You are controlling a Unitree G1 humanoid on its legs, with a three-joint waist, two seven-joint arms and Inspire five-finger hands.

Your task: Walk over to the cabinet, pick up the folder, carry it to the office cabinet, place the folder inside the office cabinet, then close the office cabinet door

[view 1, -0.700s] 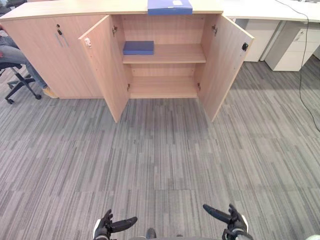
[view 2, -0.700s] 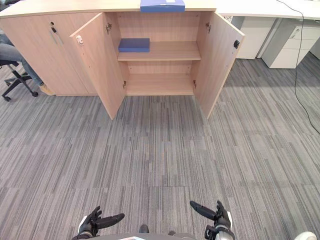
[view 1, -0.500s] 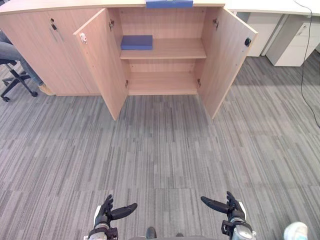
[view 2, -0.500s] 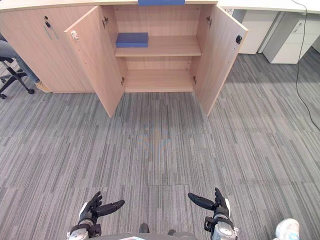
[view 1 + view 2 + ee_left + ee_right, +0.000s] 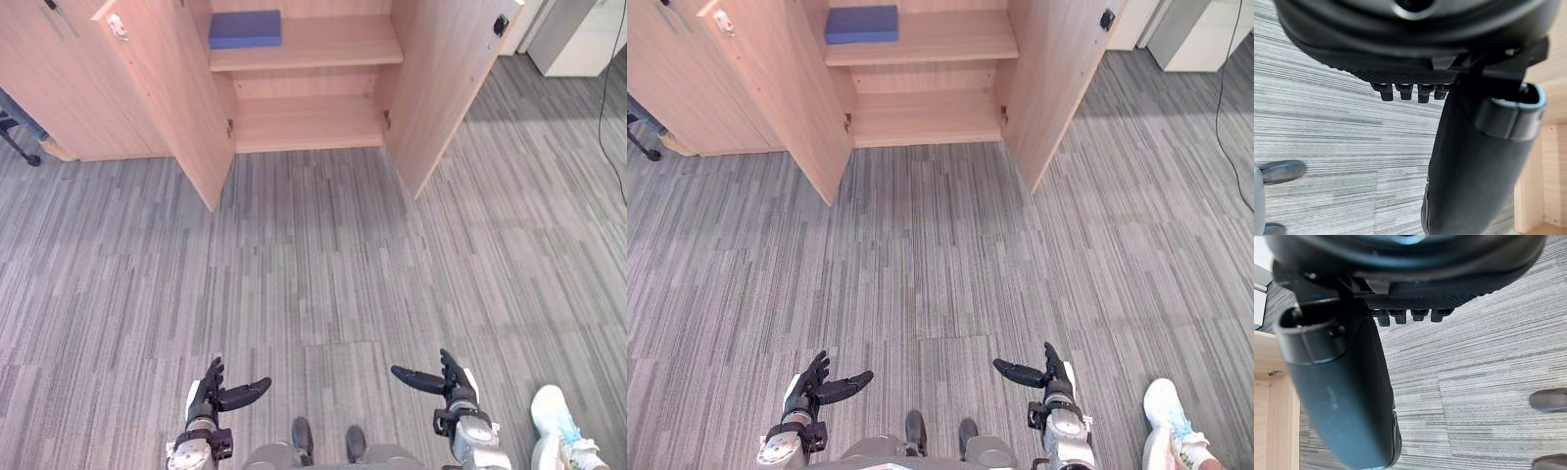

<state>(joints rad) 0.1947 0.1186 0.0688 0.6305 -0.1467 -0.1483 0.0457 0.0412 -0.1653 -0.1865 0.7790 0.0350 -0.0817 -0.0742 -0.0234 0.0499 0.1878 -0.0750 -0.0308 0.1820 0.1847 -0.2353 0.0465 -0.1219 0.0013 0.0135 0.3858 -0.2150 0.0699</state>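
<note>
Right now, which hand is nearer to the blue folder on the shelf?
Left. The left hand is nearly in line with the blue folder at the left end of the shelf. The right hand is equally far back but well off to its right.

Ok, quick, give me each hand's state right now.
Left hand: open, fingers straight, holding nothing.
Right hand: open, fingers straight, holding nothing.

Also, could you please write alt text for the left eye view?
An open cabinet stands ahead across grey carpet, a blue folder on its upper shelf. The left hand and right hand are open and empty; a person's shoe shows lower right.
</note>
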